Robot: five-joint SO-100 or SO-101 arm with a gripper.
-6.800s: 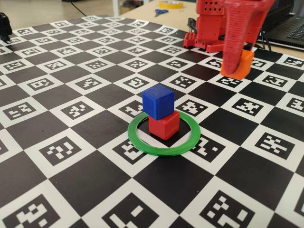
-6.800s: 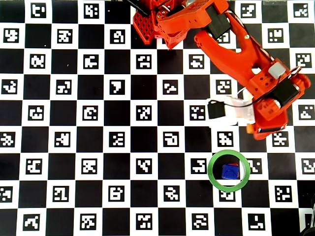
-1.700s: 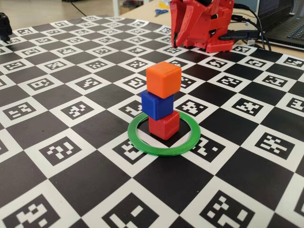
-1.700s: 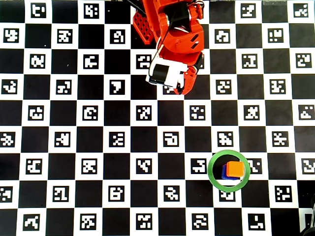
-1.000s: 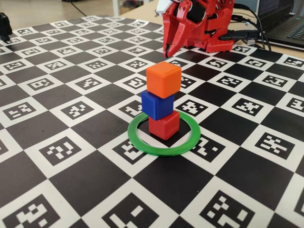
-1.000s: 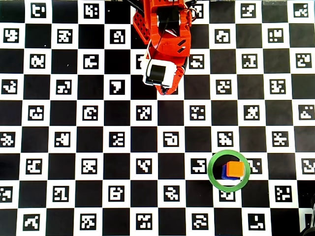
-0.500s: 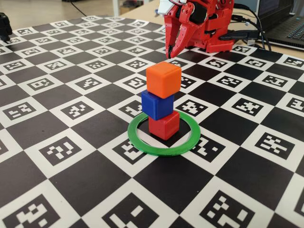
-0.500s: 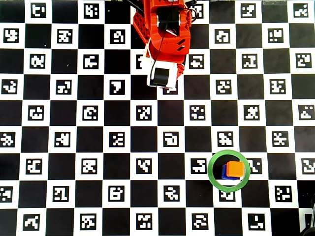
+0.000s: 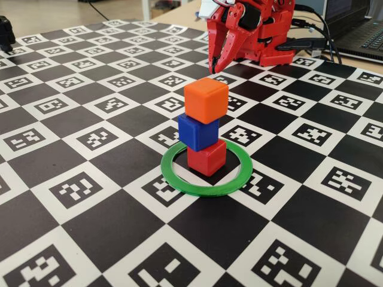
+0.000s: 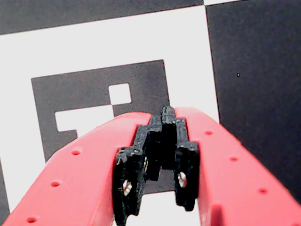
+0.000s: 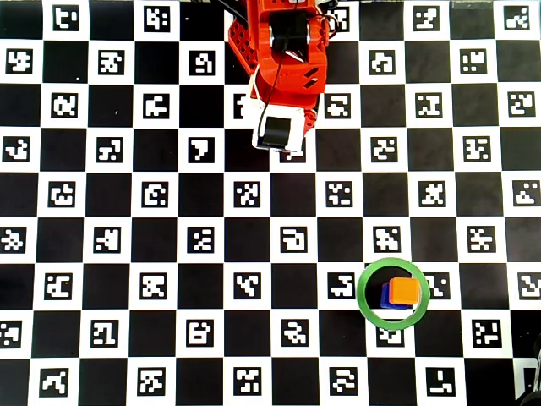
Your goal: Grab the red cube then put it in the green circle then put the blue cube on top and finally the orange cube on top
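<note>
Toward the near right part of the checkered board (image 9: 72,185), as the fixed view shows it, the green circle (image 9: 179,184) lies flat with the whole stack standing inside it: the red cube (image 9: 206,157) at the bottom on the board, the blue cube (image 9: 198,131) on top of it, and the orange cube (image 9: 206,100) on top of that. By my reading, all three placements are done and the task is at its end, with nothing left but for the arm to rest clear of the tower. The gripper (image 9: 214,64) is well apart from the stack, folded back near the robot's base at the far edge of the board, and in the wrist view its fingers (image 10: 221,155) are clenched together on nothing, the black pads meeting over a printed marker. Any next move calls only for keeping away from the cubes, since a brush against the top one would likely topple them. The cubes are small, matte and alike in size, with slightly rounded edges; they are not squarely aligned, each turned or shifted a little against the one below. In the overhead view the orange cube (image 11: 405,291) covers most of the blue cube (image 11: 387,296), and the stack sits within the green circle (image 11: 363,295), toward its right side and not touching it.
</note>
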